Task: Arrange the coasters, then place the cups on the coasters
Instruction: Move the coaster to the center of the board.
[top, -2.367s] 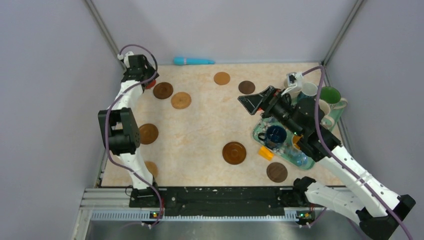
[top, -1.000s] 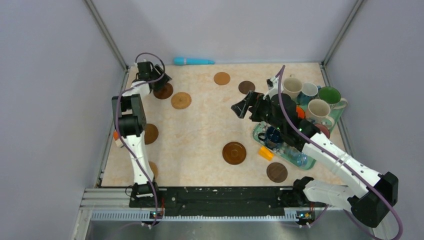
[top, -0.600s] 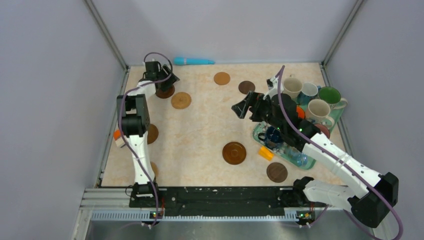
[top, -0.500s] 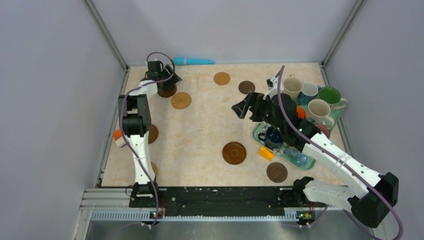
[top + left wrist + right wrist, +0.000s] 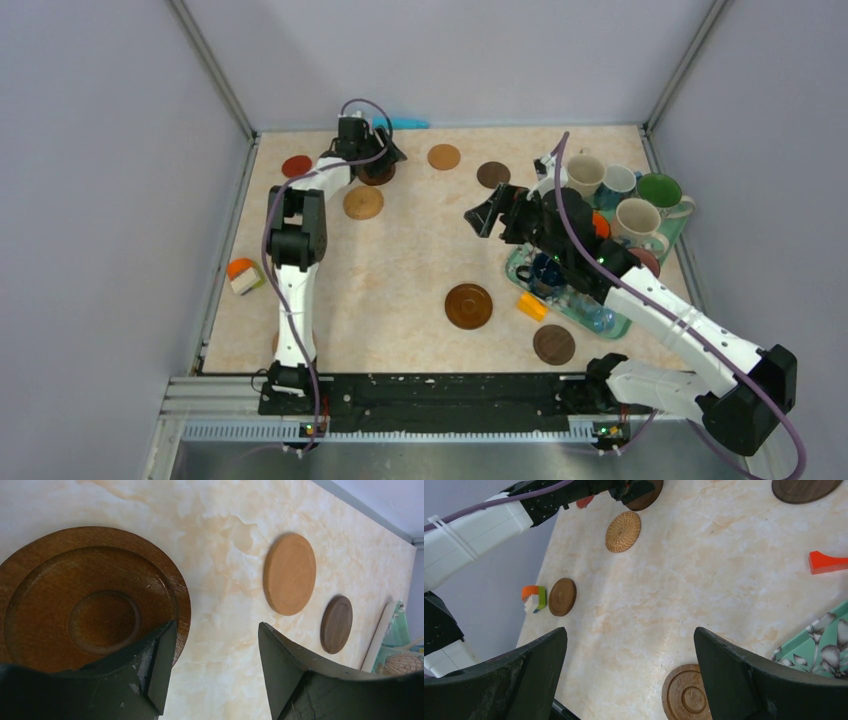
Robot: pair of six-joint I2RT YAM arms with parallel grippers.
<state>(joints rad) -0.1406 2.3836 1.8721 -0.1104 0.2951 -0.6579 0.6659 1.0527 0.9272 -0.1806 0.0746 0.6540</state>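
Coasters [image 5: 553,344] lie scattered over the table [image 5: 420,250], a large ringed coaster [image 5: 468,306] among the nearest; cups [image 5: 637,216] crowd the tray [image 5: 516,266] at the right; the right gripper [image 5: 490,210] hangs just beside that tray, jaws wide apart, empty; farther back the left gripper [image 5: 378,160], jaws parted, has one finger [image 5: 150,665] over a dark coaster [image 5: 95,595]; a tan coaster [image 5: 289,573] lies beyond.

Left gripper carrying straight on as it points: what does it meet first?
Likely bare table beside the dark coaster; the tan coaster lies further on, though depth is unclear.
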